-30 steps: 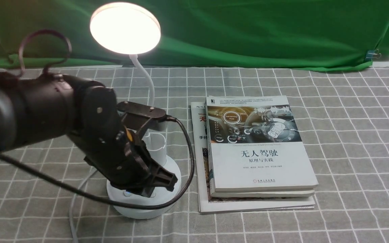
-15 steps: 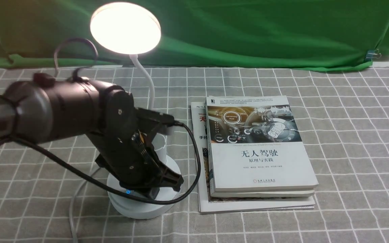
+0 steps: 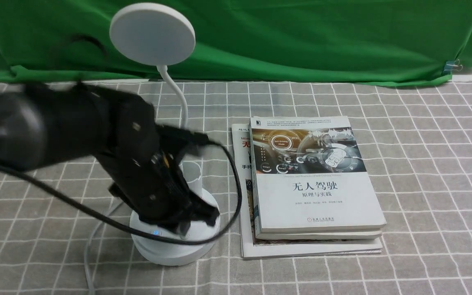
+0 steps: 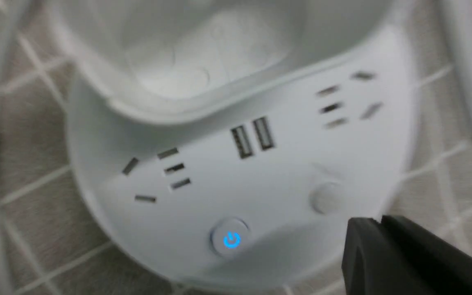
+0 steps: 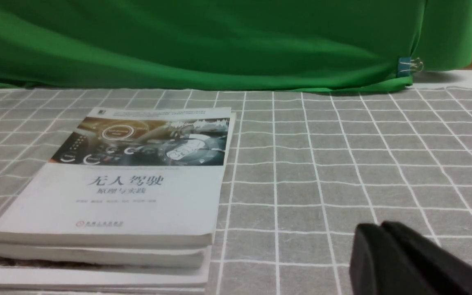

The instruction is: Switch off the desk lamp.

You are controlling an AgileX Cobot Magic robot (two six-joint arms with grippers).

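The desk lamp (image 3: pixel 152 33) stands just beside the stack of books (image 3: pixel 314 184), on its left side, and its disc head is dark, so I judge the switching done. Your left gripper (image 3: pixel 197 219) hangs low over the lamp's round base (image 3: pixel 170 250) on the side facing the books. In the wrist view its fingers are pressed together with no gap, their tips just beside the plain round button (image 4: pixel 325 197); I can't tell if they touch it. The blue-lit power button (image 4: pixel 231 239) sits further from the books.

Treat the lamp as light, smooth plastic. The wide base probably steadies it, but a sideways shove could slide it on the checked cloth (image 3: pixel 424 164). The thin neck (image 3: pixel 180 102) looks bendy, so don't hold there. Press buttons straight down, lightly, with closed tips.

Your right gripper (image 5: pixel 383 233) is closed on nothing, to the right of the books.
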